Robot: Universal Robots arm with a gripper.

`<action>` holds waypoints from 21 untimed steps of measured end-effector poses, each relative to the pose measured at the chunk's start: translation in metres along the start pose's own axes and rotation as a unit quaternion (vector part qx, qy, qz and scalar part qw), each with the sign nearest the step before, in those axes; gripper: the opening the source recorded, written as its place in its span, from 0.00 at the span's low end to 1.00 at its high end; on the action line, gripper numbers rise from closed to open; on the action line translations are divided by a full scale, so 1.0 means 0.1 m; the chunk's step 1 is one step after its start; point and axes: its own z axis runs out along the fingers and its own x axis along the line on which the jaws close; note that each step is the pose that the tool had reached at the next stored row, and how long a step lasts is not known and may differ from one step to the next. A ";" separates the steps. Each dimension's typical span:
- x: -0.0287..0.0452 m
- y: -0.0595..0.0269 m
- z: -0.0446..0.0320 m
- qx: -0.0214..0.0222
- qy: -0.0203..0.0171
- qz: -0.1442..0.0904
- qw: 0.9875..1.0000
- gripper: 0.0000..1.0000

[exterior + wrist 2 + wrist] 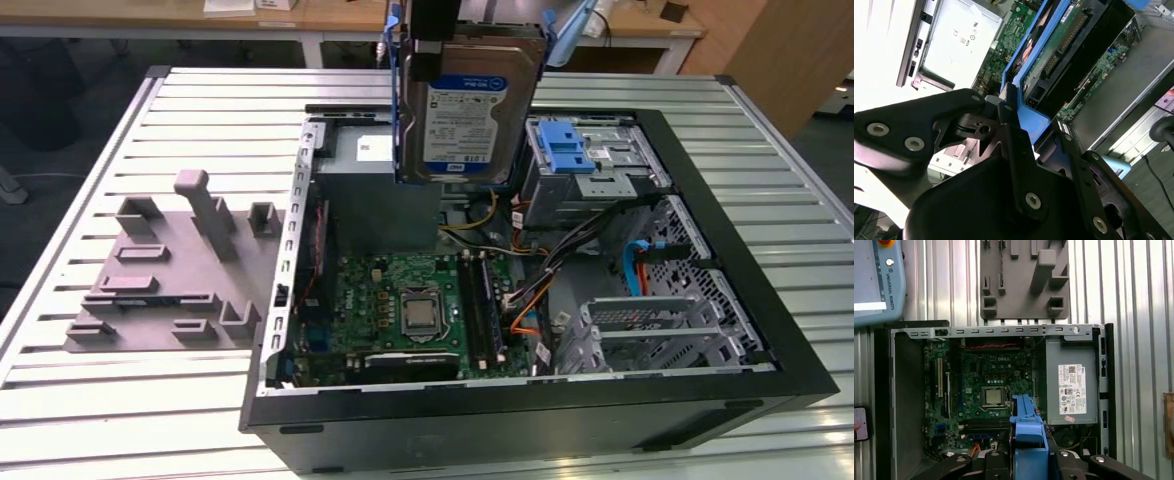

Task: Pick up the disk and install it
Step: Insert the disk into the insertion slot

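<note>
Exterior view: the disk (467, 105) hangs upright in the air, label to the camera, over the far part of the open computer case (747, 250). It's not yet in any bay.
Grip: the gripper (1036, 132) is clenched on the disk's blue bracket; in the second wrist view one finger (1011, 135) lies flat against the bracket's edge.
Looking down: the first wrist view has the bracket end between the fingers, with the motherboard (989, 385) and the grey power supply (1072, 382) below.
Step, as I read it: carry phase, disk lifted and not seated.
Doing it well: hold the disk square to the drive cage (607, 180), at the case's near right in the exterior view. Keep the bracket rails parallel to the cage walls. No twist: only plastic is clamped, and it could flex.
Edges: the cage's metal lip, the other bay's blue latch (567, 150), the power supply's top, the case rim.
Open room: plenty above the case; tight inside, where cables (587, 240) run on the cage's far side.
Well apart: the grey fixture plate (174, 270) on the slatted table (80, 400), at the exterior view's left.
</note>
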 end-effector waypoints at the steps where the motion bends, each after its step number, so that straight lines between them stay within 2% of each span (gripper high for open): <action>1: 0.001 0.000 0.000 0.000 0.000 0.000 1.000 0.36; 21: 0.052 -0.003 -0.001 0.000 0.000 0.000 1.000 0.36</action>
